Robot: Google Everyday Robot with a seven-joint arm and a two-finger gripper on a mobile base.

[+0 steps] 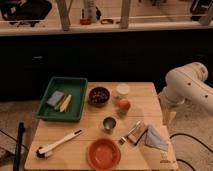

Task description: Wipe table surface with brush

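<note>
The table surface [75, 156] is a light wooden slatted top in the middle of the view. The brush [62, 141] lies flat on it at the front left, its white handle pointing up-right and its dark round head [42, 152] near the front left corner. My white arm [185, 85] shows, bent beside the table's right edge, well away from the brush. My gripper is open.
A green tray [61, 80] at the back left holds a blue sponge and a yellow item. Also on the table are a dark bowl [99, 96], white cup [122, 90], orange fruit [124, 104], metal cup [109, 123], red plate [104, 153], silver-handled tool [131, 132] and grey cloth [156, 137].
</note>
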